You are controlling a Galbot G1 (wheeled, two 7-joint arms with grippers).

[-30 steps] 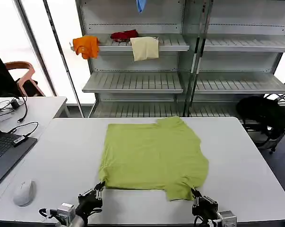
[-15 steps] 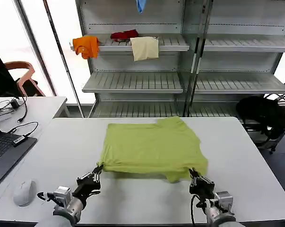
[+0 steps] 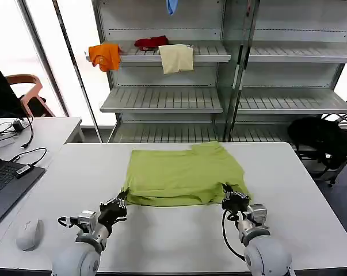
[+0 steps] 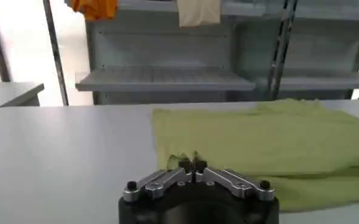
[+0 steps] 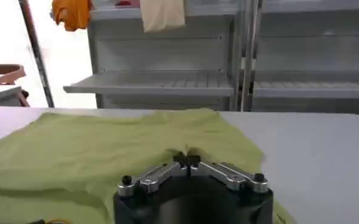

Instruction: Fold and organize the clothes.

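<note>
The bench [image 3: 311,195] surface is open along its left and right edges and along the near edge between the left gripper [image 3: 122,202] and right gripper [image 3: 227,195]. The T-shirt [image 3: 182,172] covers the centre up to the far edge.

The T-shirt [image 3: 182,175] was a plain lime yellow-green, no print showing. It lay on a pale grey table [image 3: 69,178]. Both grippers were black with silver bits, left gripper [image 3: 120,201] and right gripper [image 3: 227,194]. Shelf clothes were orange [image 3: 104,56], red [image 3: 151,42] and cream [image 3: 176,58].
</note>
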